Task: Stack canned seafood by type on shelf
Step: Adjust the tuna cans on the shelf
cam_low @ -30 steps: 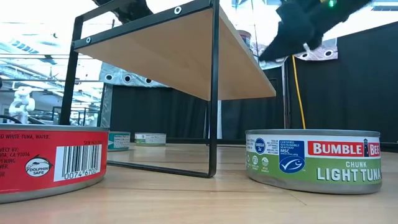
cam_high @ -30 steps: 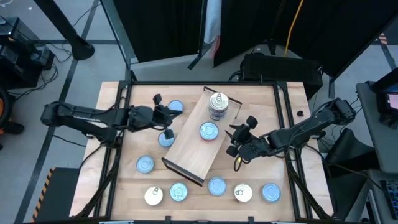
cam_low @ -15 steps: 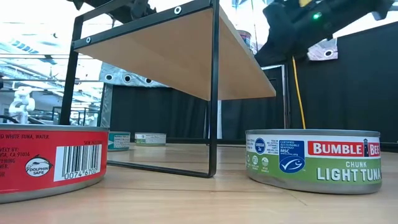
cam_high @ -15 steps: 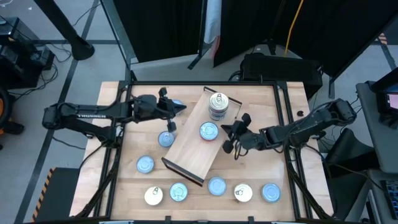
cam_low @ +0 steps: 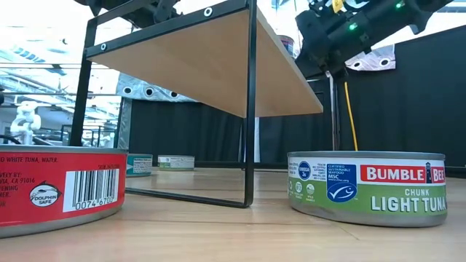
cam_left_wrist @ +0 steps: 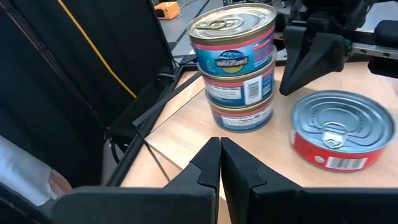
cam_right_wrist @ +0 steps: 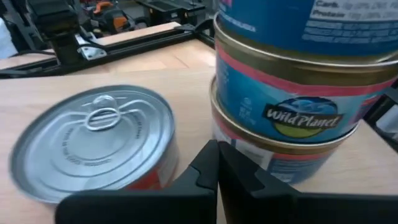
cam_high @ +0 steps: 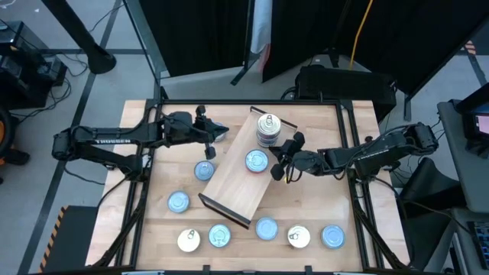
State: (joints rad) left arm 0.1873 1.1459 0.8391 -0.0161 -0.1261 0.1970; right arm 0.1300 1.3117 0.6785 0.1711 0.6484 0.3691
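The shelf lies aslant across the table's middle. At its far end stands a stack of three tins, topped by a blue one. Beside the stack a single silver-topped red tin rests on the board. My right gripper is shut and hangs just right of that tin, its tips between the tin and the stack. My left gripper is shut just left of the shelf, pointing at the stack. I see no touch by either gripper.
Loose tins lie left of the shelf and in a row along the near edge. One blue tin sits under my left gripper. A black frame borders the table.
My right gripper has moved toward the table's left and far side, up to the shelf's single tin. It has rolled and shut its fingers on nothing. My left gripper has swung toward the far edge and the stack, staying shut.
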